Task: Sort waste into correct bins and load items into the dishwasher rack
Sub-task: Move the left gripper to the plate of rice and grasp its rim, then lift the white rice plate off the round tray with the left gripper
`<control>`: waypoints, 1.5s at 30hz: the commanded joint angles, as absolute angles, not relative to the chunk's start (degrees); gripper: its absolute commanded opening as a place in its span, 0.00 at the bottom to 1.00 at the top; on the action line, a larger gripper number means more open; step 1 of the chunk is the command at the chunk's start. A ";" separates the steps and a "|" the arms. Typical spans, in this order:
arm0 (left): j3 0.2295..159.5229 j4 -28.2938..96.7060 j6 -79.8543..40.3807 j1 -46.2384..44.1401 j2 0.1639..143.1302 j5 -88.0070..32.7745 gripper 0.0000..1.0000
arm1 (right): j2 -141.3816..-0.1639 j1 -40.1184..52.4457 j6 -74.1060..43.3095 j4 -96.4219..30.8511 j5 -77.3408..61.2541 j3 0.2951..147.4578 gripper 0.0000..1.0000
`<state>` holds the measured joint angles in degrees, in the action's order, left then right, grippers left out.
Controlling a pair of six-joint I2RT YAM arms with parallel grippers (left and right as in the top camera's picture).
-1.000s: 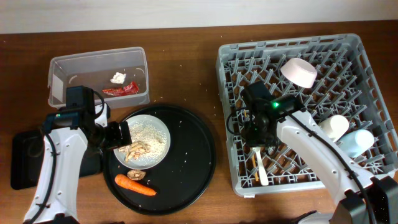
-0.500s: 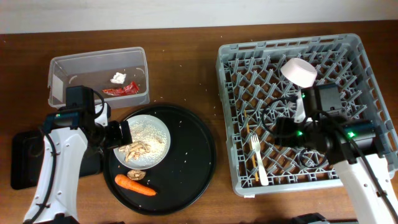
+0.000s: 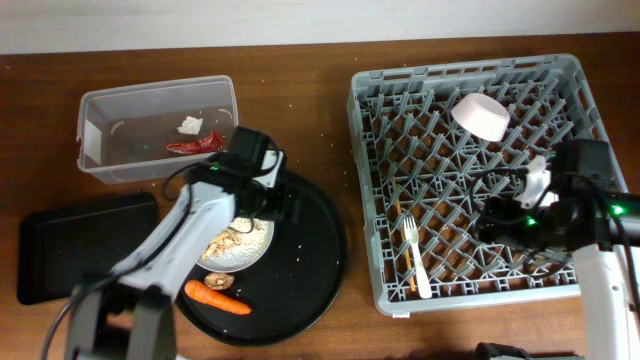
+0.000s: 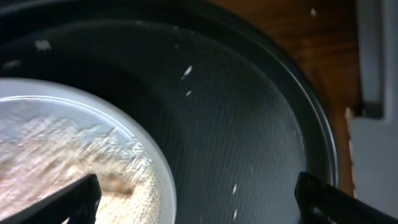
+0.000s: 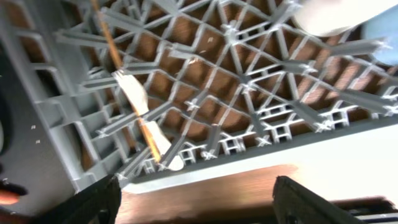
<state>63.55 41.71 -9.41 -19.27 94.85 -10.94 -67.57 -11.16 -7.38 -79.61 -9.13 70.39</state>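
The white plate [image 3: 255, 238] with rice and shredded food [image 3: 222, 240] sits on the round black tray, partly under my left arm. An orange carrot [image 3: 218, 298] and a brown lump [image 3: 218, 281] lie in front of it. My left gripper [image 3: 276, 206] is open and empty over the plate's right rim [image 4: 163, 180], fingers wide apart [image 4: 199, 202]. The clear tub [image 3: 110, 105] holds the red wrapper [image 3: 195, 145] and white tissue [image 3: 188, 125]. The grey rack [image 3: 370, 190] holds a white bowl [image 3: 482, 115], fork [image 3: 413, 255] and chopsticks [image 3: 399, 215]. My right gripper [image 3: 503, 222] is open and empty [image 5: 199, 202] above the rack's front right.
The shallow black rectangular tray [image 3: 85, 260] lies at the front left. The round black tray [image 3: 310, 270] [image 4: 261, 118] fills the middle. In the right wrist view the fork [image 5: 140, 102] lies near the rack's front wall [image 5: 249, 152], with a white and a light blue cup [image 5: 384, 40] at the edge.
My left arm has swung from the plate's left side to over its right rim. My right arm has drawn back to the rack's right side, leaving the fork and chopsticks lying in the rack.
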 commanded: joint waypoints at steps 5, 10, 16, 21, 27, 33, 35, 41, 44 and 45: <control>63.81 37.04 -15.22 -21.76 105.10 -4.62 0.99 | -67.96 -13.96 -4.69 -80.18 -8.38 71.13 0.83; 63.81 36.14 -15.44 -21.76 105.10 -4.89 0.99 | -69.17 -13.96 -4.69 -80.18 -8.40 70.61 0.83; 66.39 37.12 -15.46 -21.76 104.86 -11.42 0.99 | -69.38 -13.96 -4.69 -80.16 -8.38 70.61 0.83; 66.37 39.75 -18.63 -21.76 104.88 -13.72 0.99 | -69.38 -13.96 -4.69 -80.16 -8.40 70.61 0.83; 64.79 40.60 -18.68 -23.31 105.23 -14.63 1.00 | -69.38 -13.96 -4.69 -80.23 -8.40 70.61 0.83; 62.39 38.00 -18.68 -23.64 105.65 -10.55 0.99 | -69.38 -13.96 -4.69 -80.62 -8.43 70.61 0.83; 62.39 38.87 -18.68 -23.64 105.65 -10.46 0.99 | -69.38 -13.96 -4.69 -80.62 -8.43 70.61 0.83; 61.93 39.44 -18.65 -23.64 105.65 -9.93 0.60 | -69.38 -13.96 -4.71 -80.64 -8.45 70.61 0.83; 61.84 39.57 -18.63 -23.64 106.10 -9.08 0.48 | -69.38 -13.96 -4.71 -80.82 -8.45 70.61 0.82; 61.84 39.57 -18.65 -23.64 106.13 -8.91 0.45 | -69.38 -13.96 -4.71 -80.84 -8.58 70.61 0.82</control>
<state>62.78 39.59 -18.59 -23.46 104.60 -8.88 -69.23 -13.54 -5.32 -80.62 -8.93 70.39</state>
